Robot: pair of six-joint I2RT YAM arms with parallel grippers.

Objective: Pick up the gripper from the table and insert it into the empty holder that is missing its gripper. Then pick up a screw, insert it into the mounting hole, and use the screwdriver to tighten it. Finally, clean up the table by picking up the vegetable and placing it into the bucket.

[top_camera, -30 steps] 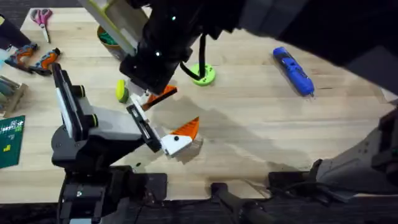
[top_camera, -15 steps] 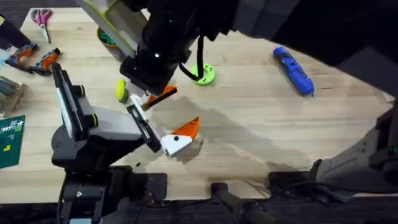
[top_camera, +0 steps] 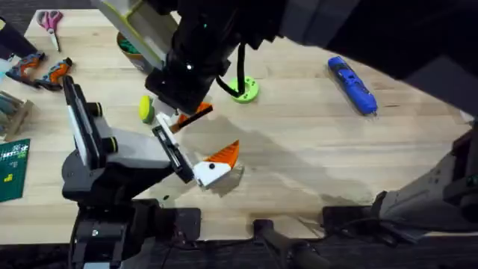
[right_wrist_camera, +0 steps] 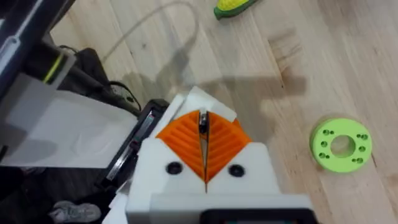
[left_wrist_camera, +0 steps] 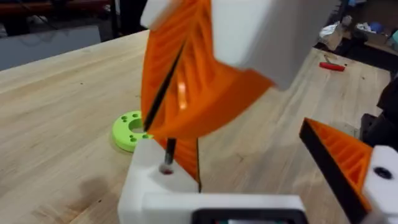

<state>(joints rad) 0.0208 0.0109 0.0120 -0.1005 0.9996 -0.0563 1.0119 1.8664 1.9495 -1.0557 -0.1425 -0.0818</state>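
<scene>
Left gripper (top_camera: 217, 164): fingers spread wide, grasping nothing, held low over the table (top_camera: 299, 149). One finger is the white holder (left_wrist_camera: 149, 180). A sliver of orange runs along its inner edge, likely the gripper (left_wrist_camera: 192, 160) seated, though too little shows to be sure.

Right gripper (right_wrist_camera: 203, 140): reaching across from the far side, its orange pads (left_wrist_camera: 186, 81) pinched together on a thin dark screw (left_wrist_camera: 170, 149). Screw tip is at the mounting hole (left_wrist_camera: 166, 169) in the holder, shaft close to upright.

Risks, as judged:
- Thin shank in ribbed pads; a slight tilt could make it bind on the hole's rim or skid off the white plastic.
- If the pads let go before the screw is seated, it may tip out and roll on the wood.
- Pressing down could nudge the holder and unseat the orange piece.

Surroundings, left to right in the overhead view:
- Green circuit board (top_camera: 11, 170), orange-handled pliers (top_camera: 46, 71), pink scissors (top_camera: 50, 20) at the edge, well clear.
- Bucket (top_camera: 128, 45), partly hidden behind the right arm.
- Vegetable (top_camera: 146, 110), just beside the right gripper; the arm's bulk stands between it and an easy reach.
- Green disc (top_camera: 244, 90), near.
- Screwdriver (top_camera: 351, 85), well apart, lying free.
</scene>
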